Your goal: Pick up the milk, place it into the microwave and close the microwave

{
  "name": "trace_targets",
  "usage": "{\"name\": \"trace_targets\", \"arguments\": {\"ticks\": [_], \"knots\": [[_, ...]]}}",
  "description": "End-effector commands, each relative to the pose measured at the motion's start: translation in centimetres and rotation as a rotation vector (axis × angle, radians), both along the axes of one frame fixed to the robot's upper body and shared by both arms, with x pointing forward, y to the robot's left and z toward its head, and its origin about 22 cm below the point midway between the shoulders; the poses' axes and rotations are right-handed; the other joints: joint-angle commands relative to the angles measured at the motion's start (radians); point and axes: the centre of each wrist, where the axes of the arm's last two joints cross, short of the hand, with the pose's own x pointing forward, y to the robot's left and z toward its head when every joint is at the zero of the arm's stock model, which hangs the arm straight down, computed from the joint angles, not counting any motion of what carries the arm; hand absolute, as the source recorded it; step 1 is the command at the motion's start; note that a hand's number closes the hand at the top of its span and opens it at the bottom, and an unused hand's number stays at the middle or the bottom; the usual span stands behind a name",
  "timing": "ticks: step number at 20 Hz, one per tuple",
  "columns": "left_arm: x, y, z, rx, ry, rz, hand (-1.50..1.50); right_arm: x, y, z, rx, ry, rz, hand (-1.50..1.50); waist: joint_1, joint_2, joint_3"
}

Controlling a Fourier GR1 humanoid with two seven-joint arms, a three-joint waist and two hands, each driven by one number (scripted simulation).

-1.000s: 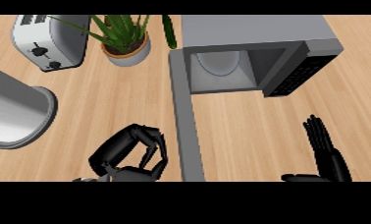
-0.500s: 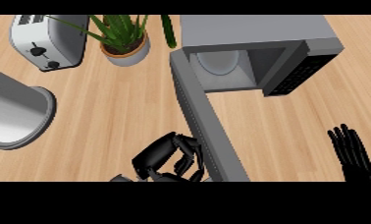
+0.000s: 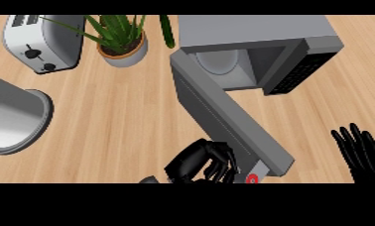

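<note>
Left hand [image 3: 201, 163] is seen at bottom centre of the frame, fingers curled and holding nothing, knuckles set against the outer face of the microwave door [image 3: 227, 121] near its free end. Contact looks likely, though a hair of gap cannot be ruled out. Right hand [image 3: 359, 150] is parked at the lower right edge, fingers straight and up, resting.

Change over the last second: the door was hanging straight down the frame from its hinge; it is now swung diagonally, free end displaced toward lower right, near the red mark at the bottom edge. The left hand has shifted rightward along with it, from lower left of centre to bottom centre. The right hand has slid further toward the right edge.

Meaning for the task, as a judgement: the closing step is under way and the door is being pushed, not gripped. Roughly a third of the swing appears done; the opening is still wide.

Milk: no carton is seen on the counter [image 3: 110, 111]. Inside the microwave [image 3: 256, 36], upper centre-right, only a pale round shape is visible in the cavity; whether that is the milk or the turntable cannot be told. Placement is presumed done, not confirmed.

Further back, not involved: potted plant [image 3: 121, 41] upper centre-left, toaster [image 3: 40, 41] upper left, a grey metal vessel [image 3: 18, 118] at the left edge.
</note>
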Motion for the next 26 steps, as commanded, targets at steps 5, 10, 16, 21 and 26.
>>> {"name": "trace_targets", "arguments": {"ticks": [5, 10, 16, 21, 26], "knots": [[-0.1, -3.9, 1.1, 0.004, -0.056, 0.055, 1.50, 0.0, 1.8, 4.6, 0.027, -0.080, 0.171, -1.50, -0.045, 0.008, -0.001], [1.3, -4.6, 2.3, -0.027, -0.098, 0.167, 1.50, 0.2, 2.3, 6.2, -0.003, -0.071, 0.234, -1.50, -0.071, 0.015, -0.002], [4.3, -5.1, 4.1, -0.082, -0.138, 0.277, 1.50, 0.6, 3.4, 8.0, 0.026, -0.094, 0.237, -1.50, -0.084, 0.027, -0.002], [7.3, -5.4, 6.0, -0.086, -0.152, 0.361, 1.50, 0.2, 2.9, 9.4, 0.007, -0.073, 0.242, -1.50, -0.116, 0.035, -0.001], [9.3, -5.7, 7.1, -0.098, -0.178, 0.424, 1.50, 0.2, 3.4, 10.1, 0.024, -0.071, 0.257, -1.50, -0.132, 0.040, 0.001]]}}
